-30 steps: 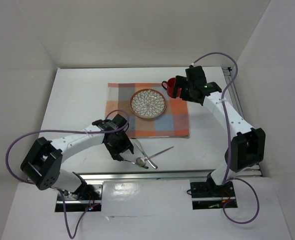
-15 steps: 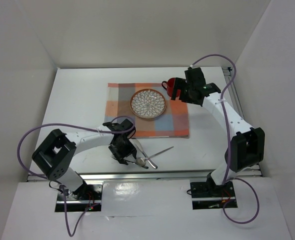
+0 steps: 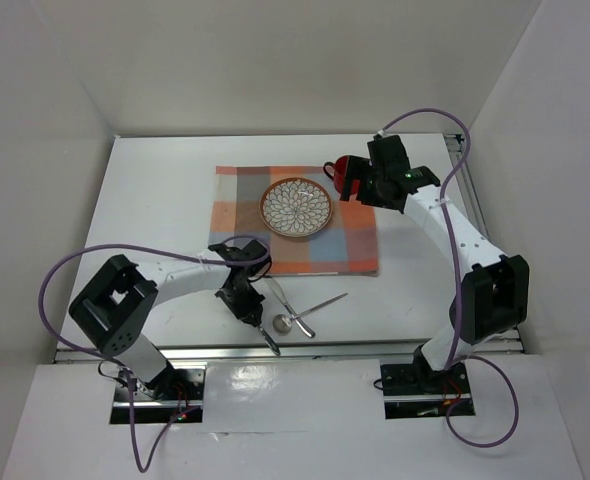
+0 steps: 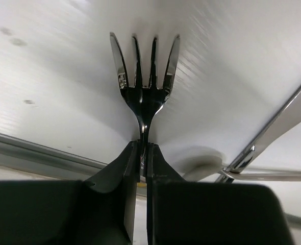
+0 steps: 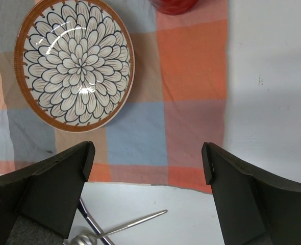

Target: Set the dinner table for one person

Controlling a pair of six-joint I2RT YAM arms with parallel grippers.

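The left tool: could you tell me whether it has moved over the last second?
Yes. The left tool, shut on the fork, has shifted slightly away from the checked mat, toward the near edge of the dinner table.

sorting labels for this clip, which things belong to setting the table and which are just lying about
Part of the job: dinner table, checked mat, patterned plate, red cup, fork in the left gripper, spoon, another metal utensil crossing it.
Not the job: purple cables, metal rail.

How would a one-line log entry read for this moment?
left gripper: shut on fork | right gripper: open above mat | plate: on mat
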